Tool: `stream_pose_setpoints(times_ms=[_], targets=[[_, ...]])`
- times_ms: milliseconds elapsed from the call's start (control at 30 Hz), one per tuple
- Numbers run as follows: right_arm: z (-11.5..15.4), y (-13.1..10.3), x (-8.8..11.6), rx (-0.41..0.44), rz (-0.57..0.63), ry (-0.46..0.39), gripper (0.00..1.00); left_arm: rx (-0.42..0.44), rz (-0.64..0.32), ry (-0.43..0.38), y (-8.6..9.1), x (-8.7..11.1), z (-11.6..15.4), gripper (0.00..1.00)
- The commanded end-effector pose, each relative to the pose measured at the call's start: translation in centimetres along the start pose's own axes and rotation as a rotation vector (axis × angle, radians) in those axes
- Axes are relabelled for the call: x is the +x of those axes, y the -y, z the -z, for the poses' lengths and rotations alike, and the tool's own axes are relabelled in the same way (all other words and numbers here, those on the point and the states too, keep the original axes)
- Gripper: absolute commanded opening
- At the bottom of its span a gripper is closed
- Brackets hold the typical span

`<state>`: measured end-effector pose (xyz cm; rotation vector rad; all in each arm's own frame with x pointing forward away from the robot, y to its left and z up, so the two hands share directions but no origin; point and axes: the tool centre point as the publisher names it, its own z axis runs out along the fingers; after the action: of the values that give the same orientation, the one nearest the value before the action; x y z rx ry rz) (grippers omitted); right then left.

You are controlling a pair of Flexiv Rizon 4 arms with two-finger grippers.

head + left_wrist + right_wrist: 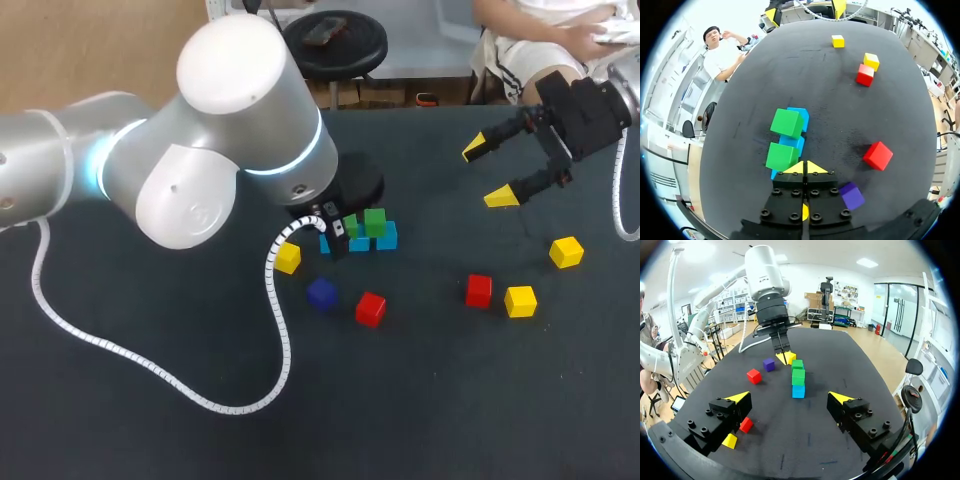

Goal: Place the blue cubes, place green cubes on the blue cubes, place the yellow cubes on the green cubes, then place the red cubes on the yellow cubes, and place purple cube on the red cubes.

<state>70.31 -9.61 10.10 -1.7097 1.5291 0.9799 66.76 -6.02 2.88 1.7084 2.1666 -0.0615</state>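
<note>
Three blue cubes (387, 237) stand in a row at the table's middle. Two green cubes (374, 221) sit on top of the row. My left gripper (805, 167) is shut and holds nothing, its tips right beside the nearest green cube (781, 156). A yellow cube (288, 258), the purple cube (321, 293) and a red cube (370, 308) lie just in front of the row. Further right are a red cube (478, 290) and two yellow cubes (520, 300) (566, 251). My right gripper (492, 172) hangs open and empty above the table's far right.
The left arm's white cable (278, 300) loops across the dark table (150, 420) beside the yellow cube. The left arm's large elbow (240, 130) hides part of the table behind the row.
</note>
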Motion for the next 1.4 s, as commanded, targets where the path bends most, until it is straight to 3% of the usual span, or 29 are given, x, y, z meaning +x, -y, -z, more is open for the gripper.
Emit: stream_pose_setpoints(times_ms=[33,1400], targets=[[0.0,0.0,0.0,0.001,0.001,0.0,1.0,0.007,-0.001,-0.001,-0.3,-0.1,-0.2,0.0],[0.0,0.0,0.0,0.001,0.001,0.0,1.0,-0.002,0.005,-0.007,-1.2,0.0,-0.5,0.0]])
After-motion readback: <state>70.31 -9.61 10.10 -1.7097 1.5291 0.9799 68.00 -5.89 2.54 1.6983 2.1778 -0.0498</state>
